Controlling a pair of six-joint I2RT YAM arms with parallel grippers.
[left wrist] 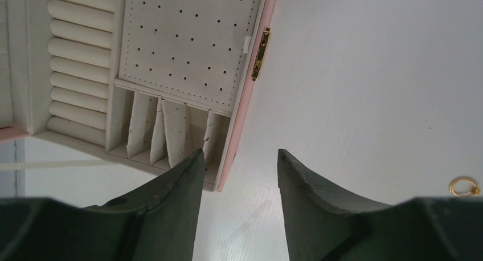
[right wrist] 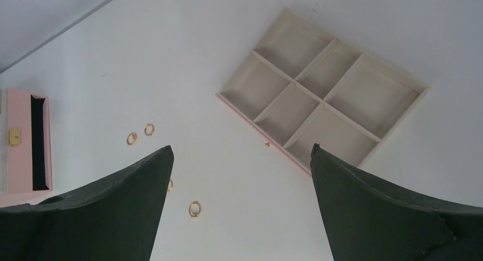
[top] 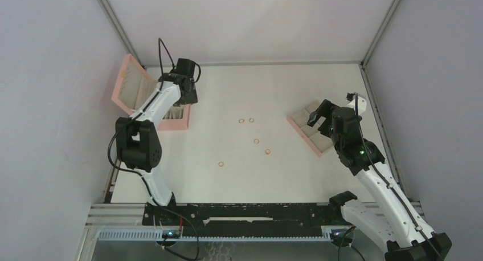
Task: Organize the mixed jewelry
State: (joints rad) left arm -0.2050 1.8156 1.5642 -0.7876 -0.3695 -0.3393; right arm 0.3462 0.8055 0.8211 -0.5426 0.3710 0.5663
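Several tiny copper rings lie loose on the white table: two side by side (top: 241,121) (top: 251,119), one (top: 256,141), one (top: 267,151) and one (top: 221,163) nearest me. The right wrist view shows a ring (right wrist: 195,208), a pair (right wrist: 132,138) (right wrist: 149,129) and one half hidden by a finger (right wrist: 170,184). The left wrist view shows one ring (left wrist: 464,186). My left gripper (top: 187,96) (left wrist: 239,158) is open and empty at the near corner of the open pink box (top: 171,123) (left wrist: 249,96). My right gripper (top: 320,114) (right wrist: 240,158) is open and empty above the beige tray (top: 312,137) (right wrist: 296,90).
The pink box's lid (top: 126,81) stands open against the left wall. Its inside holds cream ring rolls (left wrist: 80,61), a perforated panel (left wrist: 188,33) and slotted dividers. A gold clasp (left wrist: 261,53) sits on its edge. Grey walls close in the table on three sides.
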